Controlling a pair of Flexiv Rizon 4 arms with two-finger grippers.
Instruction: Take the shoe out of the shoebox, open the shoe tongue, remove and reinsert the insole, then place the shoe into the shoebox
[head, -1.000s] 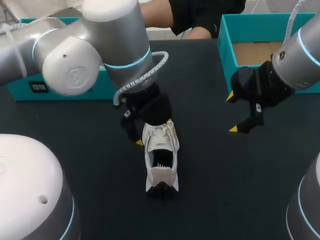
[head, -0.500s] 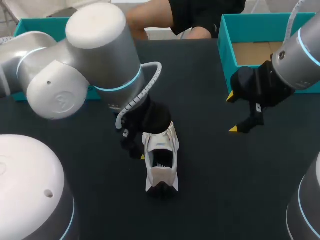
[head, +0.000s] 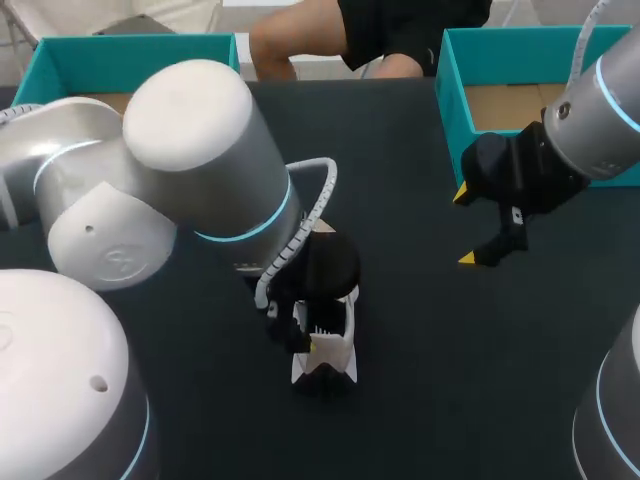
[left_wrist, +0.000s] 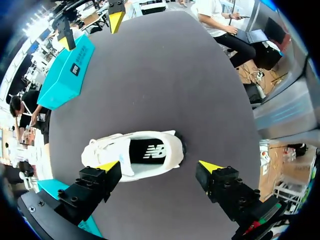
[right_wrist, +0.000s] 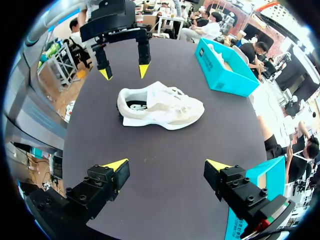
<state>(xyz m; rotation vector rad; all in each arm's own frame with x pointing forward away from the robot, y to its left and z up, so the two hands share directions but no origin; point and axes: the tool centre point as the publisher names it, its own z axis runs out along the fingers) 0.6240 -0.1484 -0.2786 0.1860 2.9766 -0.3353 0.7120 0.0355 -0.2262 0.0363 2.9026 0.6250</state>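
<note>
A white sneaker (head: 327, 352) stands upright on the black table, heel toward the near edge; my left arm hides its toe and laces in the head view. My left gripper (head: 308, 322) hangs open right over it. In the left wrist view the sneaker (left_wrist: 135, 152) shows a dark insole with a white logo; the left gripper (left_wrist: 159, 166) straddles its heel half, one tip by the lace side, the other past the heel. My right gripper (head: 464, 225) is open and empty, off to the right. In the right wrist view the sneaker (right_wrist: 160, 105) lies well ahead of the right gripper (right_wrist: 167, 165).
A teal shoebox part (head: 452, 95) with a cardboard floor stands at the back right, just behind the right gripper. Another teal box part (head: 130, 48) sits at the back left. Bare black table lies between the sneaker and the right gripper.
My left arm has slid along the sneaker toward the near edge, from above the laces to above the opening and heel. The sneaker and the right arm have stayed put.
</note>
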